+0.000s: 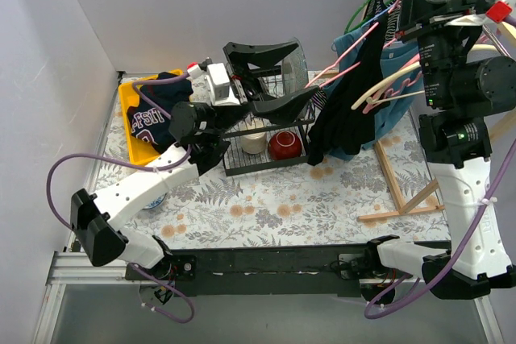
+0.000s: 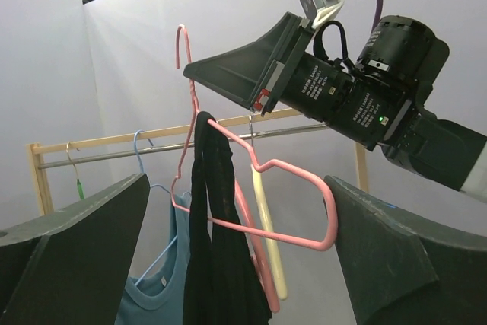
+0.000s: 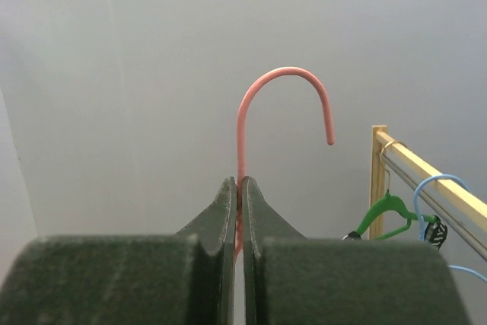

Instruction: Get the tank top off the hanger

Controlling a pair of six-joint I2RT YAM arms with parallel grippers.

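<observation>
A black tank top (image 1: 343, 118) hangs bunched on one arm of a pink wire hanger (image 1: 347, 54). The hanger is held tilted in the air in front of the clothes rack. My right gripper (image 1: 403, 7) is shut on the hanger's neck just below the hook (image 3: 285, 74), as the right wrist view (image 3: 240, 182) shows. My left gripper (image 1: 309, 68) is open and empty. In the left wrist view (image 2: 237, 188) its jaws stand wide on either side of the tank top (image 2: 217, 249). The hanger's looped end (image 2: 327, 218) lies against the right finger.
A wooden rack (image 1: 403, 191) holds a blue shirt (image 1: 399, 110) on a blue hanger, a cream hanger (image 1: 387, 86) and a green hanger (image 3: 384, 211). A wire basket (image 1: 242, 168) holds a red bowl (image 1: 284, 144) and a white cup. A yellow tray (image 1: 129, 110) holds dark clothing.
</observation>
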